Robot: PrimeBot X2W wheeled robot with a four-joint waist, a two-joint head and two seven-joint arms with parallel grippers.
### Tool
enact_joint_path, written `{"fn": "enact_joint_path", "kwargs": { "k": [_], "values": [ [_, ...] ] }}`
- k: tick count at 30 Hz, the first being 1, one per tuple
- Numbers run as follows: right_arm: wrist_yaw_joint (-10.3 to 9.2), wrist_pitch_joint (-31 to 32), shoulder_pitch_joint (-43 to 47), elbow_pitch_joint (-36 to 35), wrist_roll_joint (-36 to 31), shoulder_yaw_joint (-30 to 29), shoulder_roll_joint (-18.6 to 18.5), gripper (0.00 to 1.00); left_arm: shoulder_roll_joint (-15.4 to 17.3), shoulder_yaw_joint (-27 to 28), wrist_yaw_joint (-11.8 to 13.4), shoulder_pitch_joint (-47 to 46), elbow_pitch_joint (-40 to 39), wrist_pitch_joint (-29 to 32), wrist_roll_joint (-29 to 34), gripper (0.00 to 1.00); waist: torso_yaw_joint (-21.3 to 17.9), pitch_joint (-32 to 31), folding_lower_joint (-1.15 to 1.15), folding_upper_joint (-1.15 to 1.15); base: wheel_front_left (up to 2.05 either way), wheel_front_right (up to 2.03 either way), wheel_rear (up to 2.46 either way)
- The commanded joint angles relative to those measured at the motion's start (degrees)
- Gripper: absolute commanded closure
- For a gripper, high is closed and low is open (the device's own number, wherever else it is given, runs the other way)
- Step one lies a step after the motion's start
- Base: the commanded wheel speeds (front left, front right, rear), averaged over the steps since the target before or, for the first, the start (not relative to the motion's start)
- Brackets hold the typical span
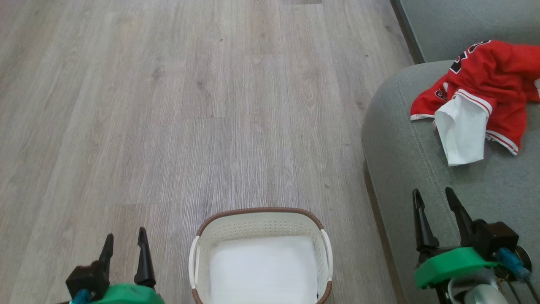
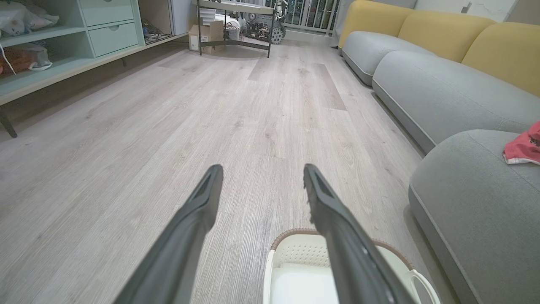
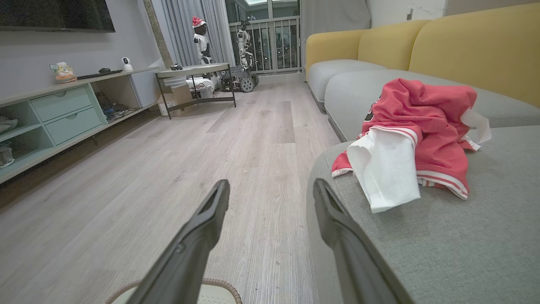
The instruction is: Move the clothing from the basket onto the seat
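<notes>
Now the left gripper (image 1: 126,233) and right gripper (image 1: 432,191) are hovering spread wide, holding nothing; clothing (image 1: 489,80) is lying on the seat (image 1: 405,160) ahead of the right one, basket (image 1: 261,211) sitting between both.

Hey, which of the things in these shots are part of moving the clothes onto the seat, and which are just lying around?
Part of the job: red and white clothing, basket, seat.
Just lying about: flat white sheet in the basket, wooden floor, shelf unit, low table, yellow back cushions.
</notes>
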Motion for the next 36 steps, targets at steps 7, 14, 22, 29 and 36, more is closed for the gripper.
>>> {"fn": "enact_joint_path", "kwargs": {
  "k": [7,14,22,29,36],
  "values": [
    [0.40,-0.37,-0.69,-1.84,0.49,1.22,-0.09,0.00,-0.32,2.61,-0.54,-1.87,-0.82,-0.70,1.09,0.00,-0.11,-0.39,0.00,0.00,0.00,0.00,0.00],
    [0.40,-0.37,-0.50,-1.73,0.74,1.35,-0.08,0.00,-0.49,3.07,-0.89,-1.86,-0.33,-0.70,1.63,0.00,-0.09,-0.31,0.00,0.00,0.00,0.00,0.00],
    [-0.08,0.07,1.11,3.19,0.51,0.21,0.07,1.00,-0.88,0.72,-0.82,0.77,4.38,0.16,1.35,1.00,-0.06,-0.20,0.00,0.00,0.00,0.00,0.00],
    [-0.06,1.05,1.39,4.52,4.26,0.07,0.07,1.00,-1.16,1.40,-1.42,0.60,5.64,1.27,-2.13,1.00,-0.04,-0.08,0.00,0.00,0.00,0.00,0.00],
    [-0.03,2.23,0.86,4.35,8.88,-0.20,0.06,1.00,-1.21,1.96,-2.17,-0.15,5.29,2.35,-6.51,1.00,-0.02,0.06,0.00,0.00,0.00,0.00,0.00]
  ]
}}
